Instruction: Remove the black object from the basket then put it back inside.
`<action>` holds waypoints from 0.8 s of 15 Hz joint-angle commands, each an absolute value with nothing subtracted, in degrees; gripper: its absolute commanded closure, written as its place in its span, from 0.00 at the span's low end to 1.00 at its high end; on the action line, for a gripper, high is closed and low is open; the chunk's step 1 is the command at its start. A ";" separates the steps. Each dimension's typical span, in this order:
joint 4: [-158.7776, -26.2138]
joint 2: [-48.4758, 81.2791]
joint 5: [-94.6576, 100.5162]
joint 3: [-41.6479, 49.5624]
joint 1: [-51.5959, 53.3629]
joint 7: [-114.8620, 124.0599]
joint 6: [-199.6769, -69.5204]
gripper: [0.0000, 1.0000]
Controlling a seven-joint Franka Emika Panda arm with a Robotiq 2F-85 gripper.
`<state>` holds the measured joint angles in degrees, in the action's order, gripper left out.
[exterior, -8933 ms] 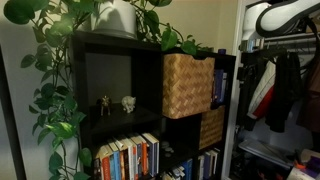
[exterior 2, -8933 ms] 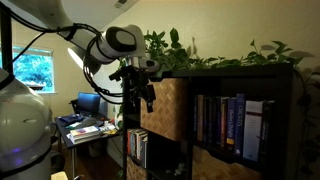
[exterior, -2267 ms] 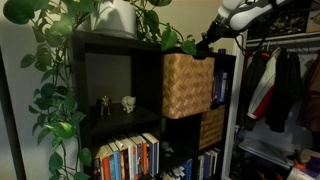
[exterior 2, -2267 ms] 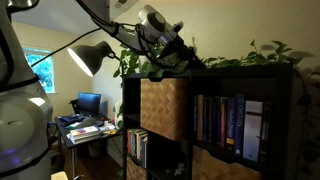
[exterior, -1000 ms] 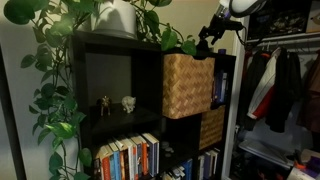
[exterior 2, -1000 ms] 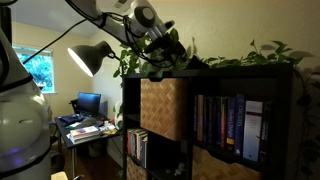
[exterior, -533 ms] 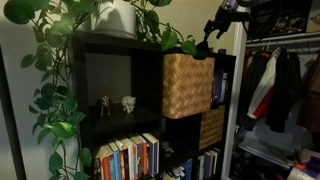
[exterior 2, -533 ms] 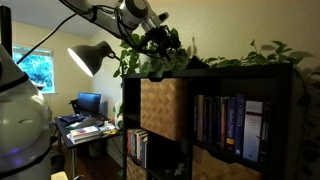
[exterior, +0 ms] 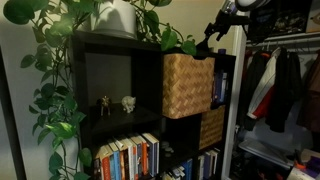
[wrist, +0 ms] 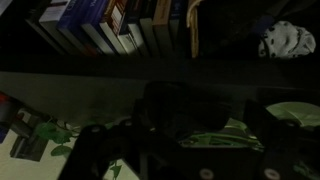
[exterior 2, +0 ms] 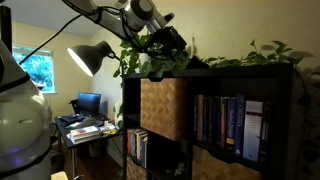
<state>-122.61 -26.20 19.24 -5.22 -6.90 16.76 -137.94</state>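
- Where a leafy plant (exterior: 50, 95) spilled down the left side of the black shelved bench (exterior: 77, 100), its white pot (exterior: 120, 18) stood on the top board.
- A small dark figurine (exterior: 105, 103) and a white figurine (exterior: 128, 102) stood side by side in the upper left compartment, with a row of books (exterior: 128, 156) below them at 6 o'clock.
- Light tan and chequered, the basket (exterior: 188, 85) filled the upper middle compartment, at 3 o'clock from the figurines; in both exterior views it jutted partly out of its slot (exterior 2: 163, 108).
- A darker basket (exterior: 211, 127) sat at 5 o'clock from the tan one.
- The tool (exterior: 210, 38) hung above the bench's top board among the leaves, at 1 o'clock from the basket and clear of it; in an exterior view (exterior 2: 172, 47) it showed at 12 o'clock from the basket.
- The tool stood wide open and gripped nothing: its dark fingers could be made out in an exterior view.
- The black object could not be told apart from the dark around it, and the wrist view was almost wholly dark, showing book spines (wrist: 110, 22) at 11 o'clock and a spotted white thing (wrist: 285, 38) at 2 o'clock.
- Clothes (exterior: 282, 85) hung at the far right, past the bench.
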 commanded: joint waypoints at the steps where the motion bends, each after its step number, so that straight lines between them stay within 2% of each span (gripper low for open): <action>1: -123.10 -24.38 17.84 -3.04 -6.20 12.45 -143.47 0.00; 12: -122.08 -17.04 14.66 -0.16 -5.16 1.21 -156.23 0.00</action>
